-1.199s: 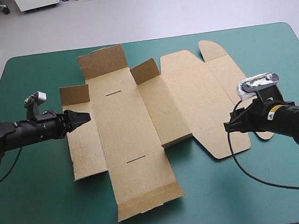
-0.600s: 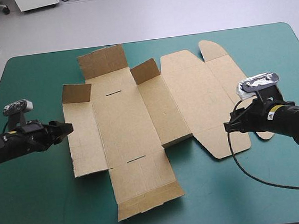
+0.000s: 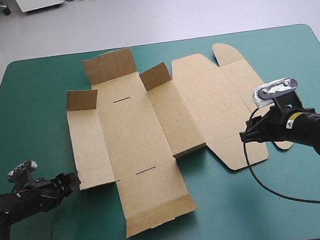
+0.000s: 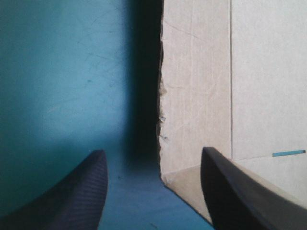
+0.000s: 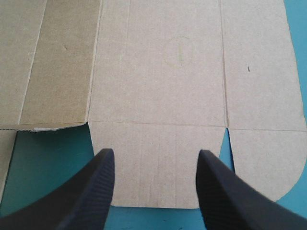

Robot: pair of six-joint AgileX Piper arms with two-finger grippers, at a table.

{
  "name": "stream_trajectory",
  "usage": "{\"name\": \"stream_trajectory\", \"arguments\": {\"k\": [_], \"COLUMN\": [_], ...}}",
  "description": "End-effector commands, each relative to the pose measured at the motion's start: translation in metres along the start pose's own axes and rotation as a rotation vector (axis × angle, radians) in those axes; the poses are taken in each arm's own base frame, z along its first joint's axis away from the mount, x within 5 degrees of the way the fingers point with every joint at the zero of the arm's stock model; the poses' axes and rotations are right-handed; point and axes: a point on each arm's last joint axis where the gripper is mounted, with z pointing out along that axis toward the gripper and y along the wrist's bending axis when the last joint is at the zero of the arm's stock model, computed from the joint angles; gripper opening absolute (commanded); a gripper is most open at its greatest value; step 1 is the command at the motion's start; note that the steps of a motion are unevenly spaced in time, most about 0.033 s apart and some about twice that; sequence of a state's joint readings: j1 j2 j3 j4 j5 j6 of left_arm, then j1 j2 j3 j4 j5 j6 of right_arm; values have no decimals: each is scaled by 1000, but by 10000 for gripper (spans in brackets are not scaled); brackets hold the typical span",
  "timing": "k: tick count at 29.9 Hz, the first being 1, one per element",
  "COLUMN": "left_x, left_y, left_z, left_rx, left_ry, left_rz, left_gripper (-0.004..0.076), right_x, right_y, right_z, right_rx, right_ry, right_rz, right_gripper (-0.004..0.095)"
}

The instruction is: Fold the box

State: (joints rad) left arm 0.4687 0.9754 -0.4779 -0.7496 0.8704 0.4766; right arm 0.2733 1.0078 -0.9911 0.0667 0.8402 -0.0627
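Since box point(image 3: 133, 134) is lying mostly flat, left gripper point(image 4: 152, 158) is hovering open at its near-left corner, right gripper point(image 5: 154, 155) open over right flap point(image 5: 156, 187).

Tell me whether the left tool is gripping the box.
No: the left tool stands wide open, and the corner of the box just lies in the gap, unclamped.

We see the right gripper point(image 5: 156, 152), black fingers point(image 5: 93, 191) standing wide apart | brown box point(image 5: 158, 72) lies flat and creased ahead of it, filling most of the frame | square flap point(image 5: 156, 165) sits between the fingertips | rounded flap point(image 5: 264, 158) just beside it | teal-green cover point(image 5: 43, 158) shows outside the fingers
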Motion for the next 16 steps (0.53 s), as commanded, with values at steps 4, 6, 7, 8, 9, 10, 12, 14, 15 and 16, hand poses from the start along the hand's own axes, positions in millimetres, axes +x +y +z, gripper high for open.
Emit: {"name": "stream_trajectory", "arguments": {"k": [4, 6, 7, 8, 9, 10, 12, 14, 15, 16], "left_x": [-17, -20, -22, -22, -23, -24, -26, -28, -29, -31], "left_y": [1, 1, 2, 3, 5, 6, 8, 9, 9, 9], "left_z": [2, 8, 12, 17, 22, 26, 34, 41, 44, 47], "left_rx": [14, 41, 60, 79, 91, 99, 132, 169, 193, 213], "left_ry": [-138, -130, -110, -84, -62, -46, -25, -15, -9, -8], "left_rz": [-51, -67, -76, -82, -90, -92, -115, -125, -131, -135], "left_gripper": [424, 424, 424, 424, 424, 424, 424, 424, 424, 424], "right_x": [-13, -13, -13, -13, -13, -13, -13, -13, -13, -13], "right_y": [-1, -1, -1, -1, -1, -1, -1, -1, -1, -1], "right_z": [-11, -11, -11, -11, -11, -11, -11, -11, -11, -11], "right_rx": [9, 9, 9, 9, 9, 9, 9, 10, 10, 10], "right_ry": [-99, -99, -99, -99, -99, -97, -98, -97, -97, -97], "right_rz": [-9, -9, -9, -9, -9, -9, -9, -10, -10, -10], "right_gripper": [486, 486, 486, 486, 486, 486, 486, 486, 486, 486]}}
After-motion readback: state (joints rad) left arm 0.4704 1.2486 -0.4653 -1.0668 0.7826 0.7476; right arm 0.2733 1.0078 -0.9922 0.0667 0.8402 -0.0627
